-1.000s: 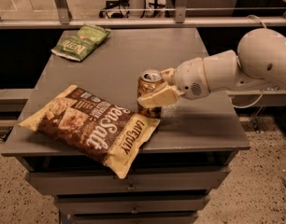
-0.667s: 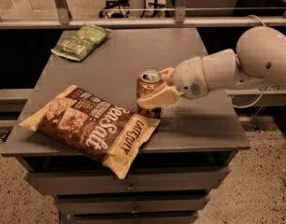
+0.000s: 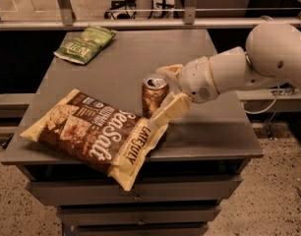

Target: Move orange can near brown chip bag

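Note:
The orange can (image 3: 153, 96) stands upright near the middle of the grey table (image 3: 209, 127), its silver top showing. It is right beside the upper right edge of the brown chip bag (image 3: 94, 128), which lies flat on the table's front left. My gripper (image 3: 163, 96) reaches in from the right and is open around the can. One cream finger (image 3: 171, 111) crosses in front of the can's lower right side. The other finger (image 3: 169, 70) sits behind its top. The front fingertip reaches down to the bag's cream edge.
A smaller green bag (image 3: 84, 44) lies at the table's back left corner. My white arm (image 3: 249, 68) stretches over the table's right side. Drawers sit under the table top (image 3: 135, 191), and a rail runs behind the table.
The gripper has opened around the can and shifted slightly up. The bags have not moved.

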